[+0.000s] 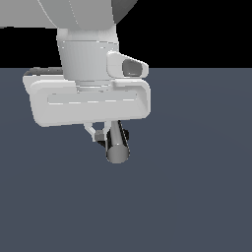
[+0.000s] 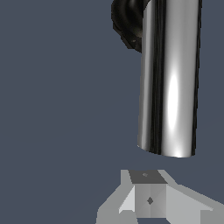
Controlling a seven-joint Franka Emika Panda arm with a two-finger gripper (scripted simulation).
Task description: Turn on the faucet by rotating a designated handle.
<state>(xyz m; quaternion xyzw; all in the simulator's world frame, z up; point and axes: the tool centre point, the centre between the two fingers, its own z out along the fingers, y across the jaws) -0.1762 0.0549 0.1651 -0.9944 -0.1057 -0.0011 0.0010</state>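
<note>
Seen nearest in the exterior view: flat end of the straight grey metallic cylindrical handle (image 1: 118,153), pointing at the camera. Just beside it, on that view's left, low under the white hand: the white robot gripper (image 1: 101,135), both fingertips (image 2: 146,192) visible, gripping nothing; closed together. Behind, mostly hidden: the faucet's black ridged base (image 2: 127,22). Best practice judged: push sideways near the bar's free end, keeping contact square.
</note>
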